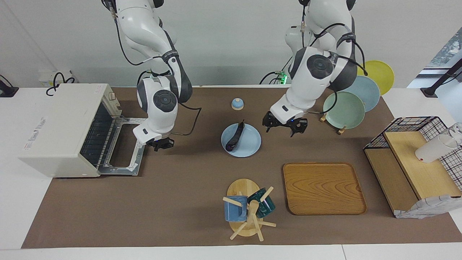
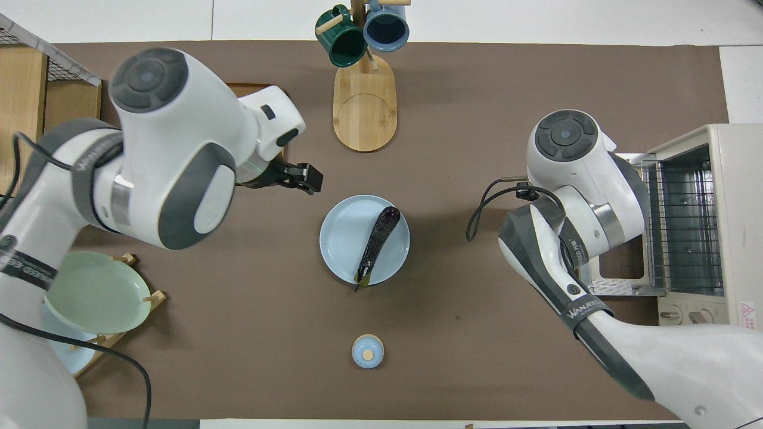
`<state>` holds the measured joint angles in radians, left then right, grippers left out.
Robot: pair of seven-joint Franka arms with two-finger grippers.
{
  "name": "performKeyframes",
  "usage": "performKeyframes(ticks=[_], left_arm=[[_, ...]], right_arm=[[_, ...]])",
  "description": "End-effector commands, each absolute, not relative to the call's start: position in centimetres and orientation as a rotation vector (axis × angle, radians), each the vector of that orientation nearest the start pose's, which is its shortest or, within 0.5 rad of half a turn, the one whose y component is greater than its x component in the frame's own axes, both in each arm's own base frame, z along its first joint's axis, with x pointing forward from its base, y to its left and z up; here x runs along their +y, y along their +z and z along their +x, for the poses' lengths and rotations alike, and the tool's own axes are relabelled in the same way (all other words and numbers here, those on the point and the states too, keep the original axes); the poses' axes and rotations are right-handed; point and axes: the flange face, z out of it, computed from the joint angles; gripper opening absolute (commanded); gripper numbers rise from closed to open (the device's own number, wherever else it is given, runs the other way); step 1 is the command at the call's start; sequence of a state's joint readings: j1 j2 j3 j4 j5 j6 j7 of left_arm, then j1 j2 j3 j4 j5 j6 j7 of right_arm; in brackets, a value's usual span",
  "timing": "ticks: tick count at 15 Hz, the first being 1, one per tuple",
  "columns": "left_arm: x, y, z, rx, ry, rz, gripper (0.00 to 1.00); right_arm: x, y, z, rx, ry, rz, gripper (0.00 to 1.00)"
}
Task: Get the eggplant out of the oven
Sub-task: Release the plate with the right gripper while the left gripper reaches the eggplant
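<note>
The dark purple eggplant (image 1: 234,136) (image 2: 377,241) lies on a light blue plate (image 1: 251,143) (image 2: 341,235) at the middle of the table, with nothing holding it. The white oven (image 1: 57,126) (image 2: 736,179) stands at the right arm's end, its door (image 1: 124,146) folded down and its rack bare. My right gripper (image 1: 160,144) is shut and empty, low by the free edge of the oven door; its wrist hides it in the overhead view. My left gripper (image 1: 285,126) (image 2: 301,177) hangs open beside the plate, toward the left arm's end.
A mug tree (image 1: 247,207) with two mugs and a wooden tray (image 1: 323,187) sit farther from the robots than the plate. A small blue lid (image 1: 237,104) lies nearer the robots. A rack of plates (image 1: 343,110) and a wire-framed shelf (image 1: 415,159) fill the left arm's end.
</note>
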<state>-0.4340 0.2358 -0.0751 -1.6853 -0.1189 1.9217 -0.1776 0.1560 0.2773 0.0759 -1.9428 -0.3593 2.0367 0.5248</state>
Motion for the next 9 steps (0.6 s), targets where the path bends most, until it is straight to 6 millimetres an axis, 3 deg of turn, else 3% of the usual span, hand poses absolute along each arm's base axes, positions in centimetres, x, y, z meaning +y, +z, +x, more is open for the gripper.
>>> performKeyframes(ticks=[1, 4, 7, 9], left_arm=[[-33.8, 43.1, 50.6, 0.52, -0.005, -3.243, 1.0], [-38.4, 39.8, 48.5, 0.524, -0.027, -3.251, 1.0], [-40.8, 36.2, 47.2, 0.54, -0.034, -3.249, 1.0], [-41.3, 34.2, 47.3, 0.518, -0.058, -3.259, 1.0]], right_arm=[[9.2, 30.8, 55.6, 0.1, 0.097, -3.452, 0.0], [8.6, 30.2, 55.5, 0.099, 0.09, -3.443, 0.0], [8.4, 29.5, 55.4, 0.089, 0.109, -3.45, 0.0], [7.4, 29.3, 55.3, 0.085, 0.126, -3.453, 0.0]])
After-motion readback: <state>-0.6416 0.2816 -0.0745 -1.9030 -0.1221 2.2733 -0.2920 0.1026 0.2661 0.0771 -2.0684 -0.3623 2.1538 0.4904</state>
